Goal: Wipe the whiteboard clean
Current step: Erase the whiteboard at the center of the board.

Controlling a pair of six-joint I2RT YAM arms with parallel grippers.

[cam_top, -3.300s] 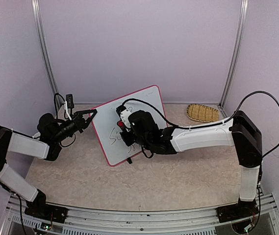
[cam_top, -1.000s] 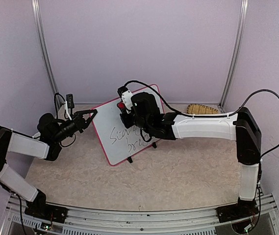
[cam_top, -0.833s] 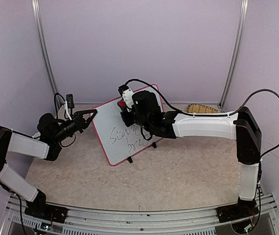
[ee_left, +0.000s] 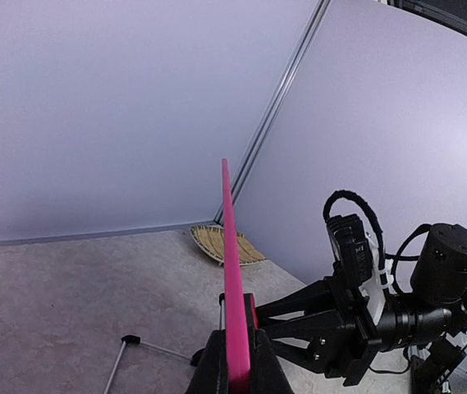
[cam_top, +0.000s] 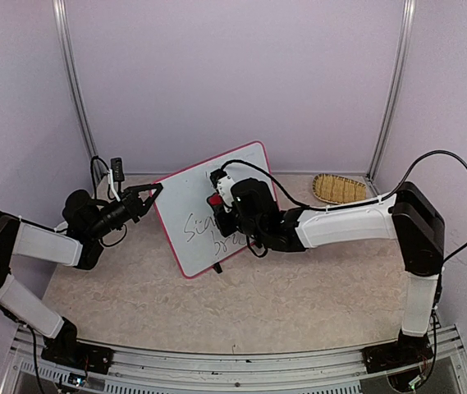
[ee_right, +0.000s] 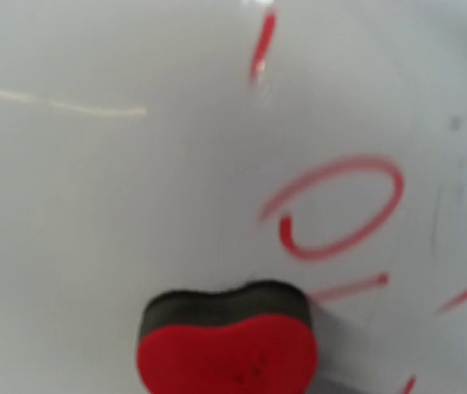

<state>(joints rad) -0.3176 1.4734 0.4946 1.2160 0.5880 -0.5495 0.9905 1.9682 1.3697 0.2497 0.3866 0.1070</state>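
the rectangular whiteboard [cam_top: 190,212] with its rounded pink-red frame stands tilted on small black feet, left of centre on the beige speckled table [cam_top: 299,287], its written face turned toward the right arm. the left gripper [cam_top: 153,192] is clamped narrow on the board's left edge; in its own wrist view the pink rim runs straight up from between the fingers. that hold looks meant to brace the board so it does not slide or tip back under wiping pressure.

the right gripper [cam_top: 221,205] sits against the upper middle of the face, closed on a red heart-shaped eraser [ee_right: 226,345] with a dark felt pad. the pad lies flat on the white surface, just below and left of a red loop, so the felt, not the plastic back, meets the ink.

writing: from above, two lines of slanted scrawl cross the lower half of the board, the first seeming to start with "s", but no word can be read. close up, the marks are red: an open loop like an "o" and a few short strokes. no brand or label is legible anywhere.

a flat woven straw basket [cam_top: 339,189] lies at the far right, well apart.
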